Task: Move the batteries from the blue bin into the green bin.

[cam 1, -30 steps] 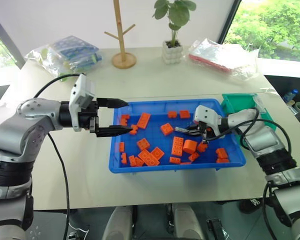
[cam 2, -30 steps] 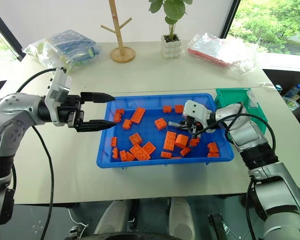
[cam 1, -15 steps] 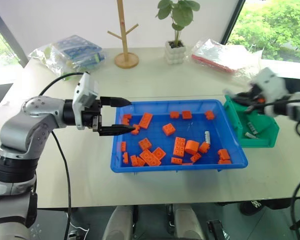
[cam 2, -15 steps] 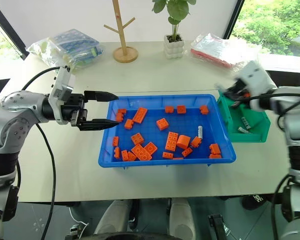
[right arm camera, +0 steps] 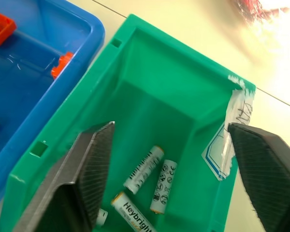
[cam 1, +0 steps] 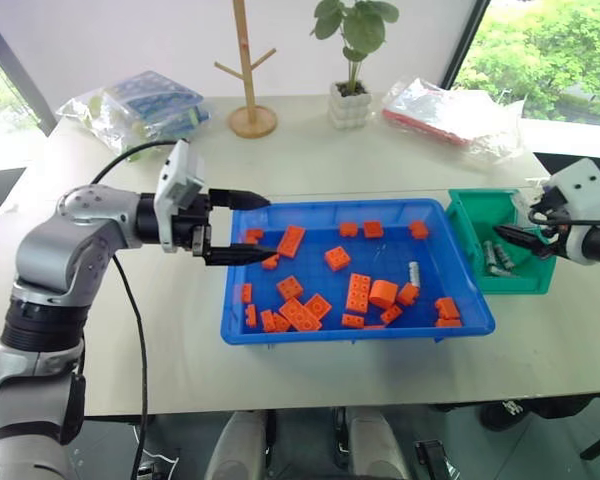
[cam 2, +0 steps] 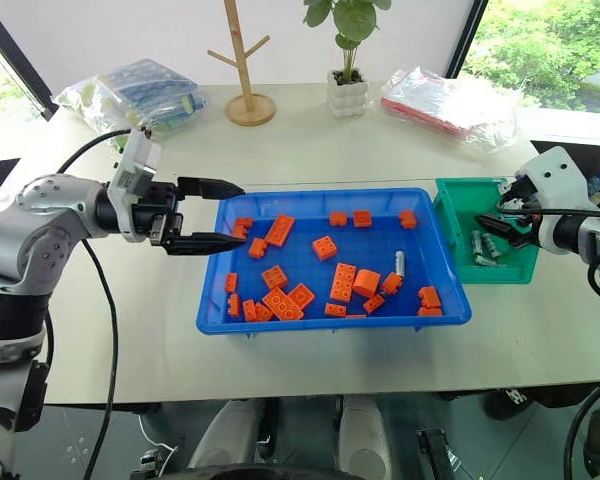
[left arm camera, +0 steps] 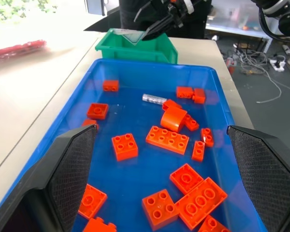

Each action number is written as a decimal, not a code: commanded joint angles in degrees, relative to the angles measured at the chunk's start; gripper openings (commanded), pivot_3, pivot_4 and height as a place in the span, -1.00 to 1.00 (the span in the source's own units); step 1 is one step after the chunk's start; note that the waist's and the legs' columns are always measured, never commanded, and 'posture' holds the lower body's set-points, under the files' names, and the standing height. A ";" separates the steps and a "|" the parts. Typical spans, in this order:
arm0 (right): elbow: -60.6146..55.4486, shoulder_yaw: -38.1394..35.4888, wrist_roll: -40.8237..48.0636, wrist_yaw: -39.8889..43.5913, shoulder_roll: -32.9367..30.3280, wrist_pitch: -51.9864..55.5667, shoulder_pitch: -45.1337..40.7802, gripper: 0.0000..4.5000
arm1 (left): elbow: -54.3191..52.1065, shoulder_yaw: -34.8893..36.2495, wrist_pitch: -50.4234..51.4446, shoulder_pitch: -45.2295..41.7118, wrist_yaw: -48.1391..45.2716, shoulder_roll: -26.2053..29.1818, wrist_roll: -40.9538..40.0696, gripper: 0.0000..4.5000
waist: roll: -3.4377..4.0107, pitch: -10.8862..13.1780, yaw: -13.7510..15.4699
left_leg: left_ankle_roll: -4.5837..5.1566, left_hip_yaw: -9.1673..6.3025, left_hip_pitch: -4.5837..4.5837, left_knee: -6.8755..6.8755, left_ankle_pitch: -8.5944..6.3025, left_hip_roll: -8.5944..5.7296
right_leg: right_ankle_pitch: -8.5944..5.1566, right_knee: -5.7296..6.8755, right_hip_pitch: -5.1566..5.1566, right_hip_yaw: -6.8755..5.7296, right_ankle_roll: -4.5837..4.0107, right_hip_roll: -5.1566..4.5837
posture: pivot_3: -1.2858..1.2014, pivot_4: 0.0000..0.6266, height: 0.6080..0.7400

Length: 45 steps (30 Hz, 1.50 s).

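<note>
Right gripper (cam 1: 536,229) hangs over the green bin (cam 1: 470,212), fingers spread, empty; left gripper (cam 1: 242,226) reaches level over the blue bin (cam 1: 355,330), fingers apart

- "Heybright" is showing in black letters along the white casing of one of the batteries (right arm camera: 131,211) lying in the green bin (right arm camera: 150,92); the rest of that line is running out of sight
- small black certification-style symbols and fine print are sitting on the upright battery (right arm camera: 163,185) beside it; too small to read
- more fine print is running along the slanted battery (right arm camera: 143,169) just beside that one; not legible
- a white taped label (right arm camera: 229,134) is sticking to the rim of the green bin, carrying dark handwritten strokes and a blue outline; the writing cannot be made out
</note>
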 commanded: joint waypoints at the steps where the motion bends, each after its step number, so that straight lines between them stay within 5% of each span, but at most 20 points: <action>1: -6.03 1.22 2.73 -0.86 -0.36 5.07 -5.44 0.58 | -0.55 1.19 -0.60 -0.93 -0.31 0.50 -0.18 1.00 | 0.01 0.00 -0.24 | 0.00 0.00 0.00 0.00 0.00 0.00 | 0.00 0.00 0.00 0.00 0.00 0.00 | 0.03 -0.52 0.28; 7: -18.46 0.98 10.88 -7.54 9.63 31.19 -13.89 0.58 | -1.76 1.77 -0.19 0.10 0.32 0.68 -0.54 1.00 | -0.03 0.00 -0.91 | 0.00 -0.19 0.00 -0.01 0.00 0.07 | 0.00 0.00 -0.02 0.00 -0.02 0.04 | 0.03 -0.52 0.28; 11: -26.59 0.51 12.48 -11.97 17.19 43.16 -12.24 0.58 | -2.64 2.22 0.22 0.94 0.89 0.81 -0.96 1.00 | -0.03 0.00 -0.75 | 0.00 -0.21 -0.04 0.00 0.00 0.05 | 0.01 0.00 -0.03 0.00 -0.02 0.02 | 0.03 -0.52 0.28; 23: -28.97 -0.33 13.68 -21.14 23.86 44.27 -1.54 0.58 | -3.30 2.27 0.72 1.18 1.75 0.50 -1.22 1.00 | -0.05 -0.01 -0.04 | 0.00 -0.16 -0.02 0.00 0.00 0.02 | 0.01 0.00 -0.03 0.01 -0.01 0.02 | 0.03 -0.52 0.28; 34: -23.21 6.55 11.16 -24.57 24.89 36.83 1.02 0.58 | -2.97 2.65 0.78 0.54 1.79 0.49 -1.17 1.00 | -0.05 -0.01 0.19 | 0.00 -0.15 -0.01 0.01 0.00 0.01 | 0.01 -0.02 0.02 -0.01 -0.01 0.04 | 0.03 -0.52 0.28; 37: -22.59 7.70 11.15 -24.65 25.10 34.76 1.36 0.24 | -2.98 2.79 0.79 0.48 1.93 0.57 -1.22 1.00 | -0.06 -0.02 0.12 | 0.00 -0.14 0.00 0.01 0.00 0.01 | 0.01 -0.01 0.03 -0.01 -0.01 0.05 | 0.03 -0.52 0.28; 43: -23.30 7.97 12.05 -24.01 24.48 33.01 0.54 -0.98 | -3.21 2.96 0.79 0.61 2.19 0.66 -1.29 1.00 | -0.06 -0.02 0.17 | 0.01 -0.15 0.03 0.03 0.00 0.02 | 0.01 -0.02 0.05 0.00 -0.01 0.04 | 0.03 -0.52 0.28; 45: -23.44 7.11 12.53 -23.71 24.30 33.42 -0.40 -0.98 | -3.16 2.96 0.73 0.59 2.21 0.60 -1.26 1.00 | -0.06 -0.02 0.17 | 0.01 -0.15 0.02 0.03 0.00 0.02 | 0.01 -0.02 0.05 -0.01 -0.01 0.04 | 0.03 -0.52 0.28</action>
